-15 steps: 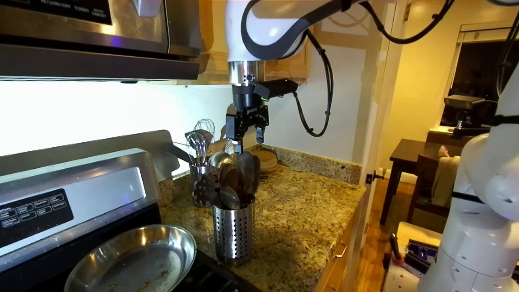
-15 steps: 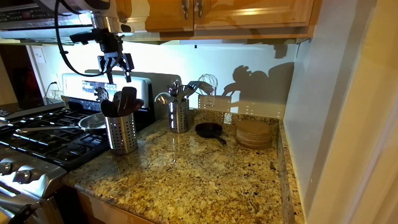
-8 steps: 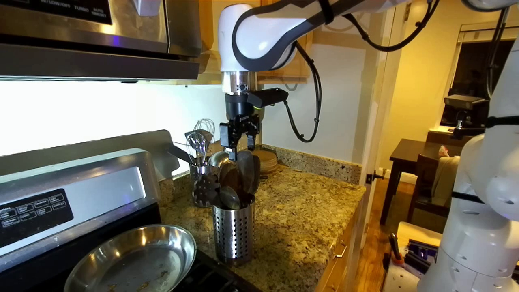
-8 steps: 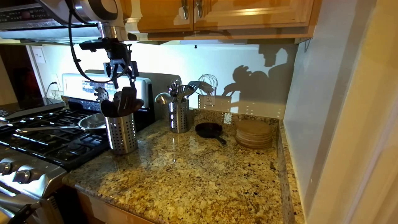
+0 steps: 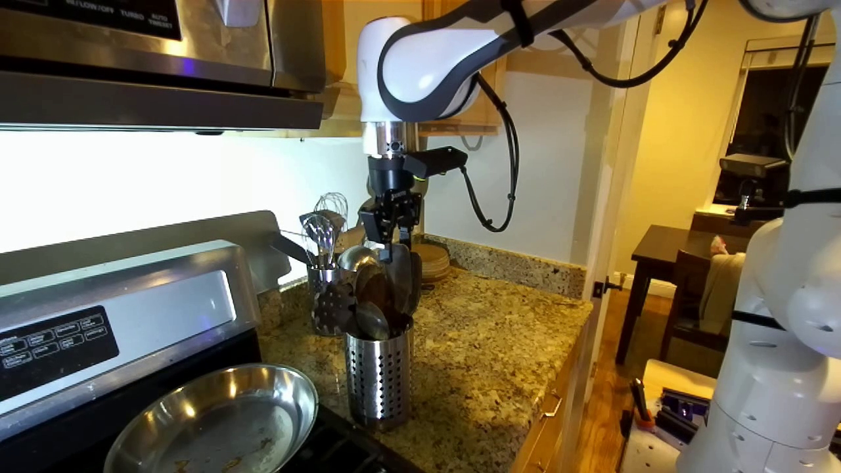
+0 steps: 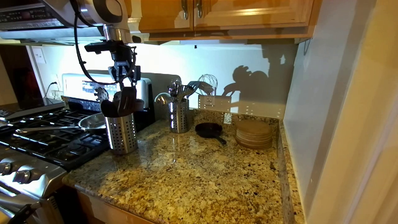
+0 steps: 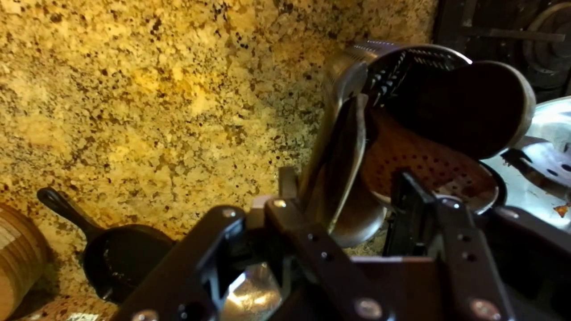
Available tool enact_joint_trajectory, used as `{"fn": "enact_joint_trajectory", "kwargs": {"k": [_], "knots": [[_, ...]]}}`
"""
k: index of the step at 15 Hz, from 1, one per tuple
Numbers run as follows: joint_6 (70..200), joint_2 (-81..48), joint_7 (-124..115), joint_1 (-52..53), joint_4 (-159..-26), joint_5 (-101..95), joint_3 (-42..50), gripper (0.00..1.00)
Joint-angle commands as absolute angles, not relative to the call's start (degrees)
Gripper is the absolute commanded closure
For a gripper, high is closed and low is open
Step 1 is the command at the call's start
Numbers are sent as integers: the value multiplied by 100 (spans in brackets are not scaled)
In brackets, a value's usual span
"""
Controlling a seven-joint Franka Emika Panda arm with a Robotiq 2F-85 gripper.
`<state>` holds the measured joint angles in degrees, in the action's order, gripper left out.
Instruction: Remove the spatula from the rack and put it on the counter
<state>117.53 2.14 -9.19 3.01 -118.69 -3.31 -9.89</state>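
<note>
The rack, a perforated steel holder, stands on the granite counter (image 6: pixel 202 174) beside the stove in both exterior views (image 5: pixel 379 378) (image 6: pixel 122 133). Several dark utensils stick up from it. The spatula is most likely the tall flat dark head in both exterior views (image 5: pixel 398 279) (image 6: pixel 127 101). In the wrist view it seems to be the head seen nearly edge-on (image 7: pixel 350 162). My gripper (image 5: pixel 396 246) points down at the top of the heads and is open. In the wrist view the fingers (image 7: pixel 348 178) stand on either side of the edge-on head, apart from each other. Contact cannot be told.
Other dark heads, including a perforated spoon (image 7: pixel 428 169), crowd the rack. A second holder with whisks (image 6: pixel 179 116) stands behind. A small black skillet (image 6: pixel 209 130) and a stack of round boards (image 6: pixel 254 133) are on the counter. A steel pan (image 5: pixel 223 420) sits on the stove.
My gripper has come down to the tops of the utensils and turned somewhat. Its fingers look closer together than before. The rack and utensils have not visibly moved.
</note>
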Motion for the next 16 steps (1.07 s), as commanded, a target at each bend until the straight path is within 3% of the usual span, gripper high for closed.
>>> {"fn": "enact_joint_trajectory", "kwargs": {"k": [1, 5, 6, 8, 16], "knots": [[11869, 243, -845, 413, -11914, -375, -856, 50], [11873, 240, -824, 424, -11912, -376, -863, 66], [11882, 247, -820, 425, -11909, -383, -864, 81], [11895, 261, -819, 431, -11906, -415, -871, 91], [11934, 461, -847, 503, -12003, -575, -905, 91]]}}
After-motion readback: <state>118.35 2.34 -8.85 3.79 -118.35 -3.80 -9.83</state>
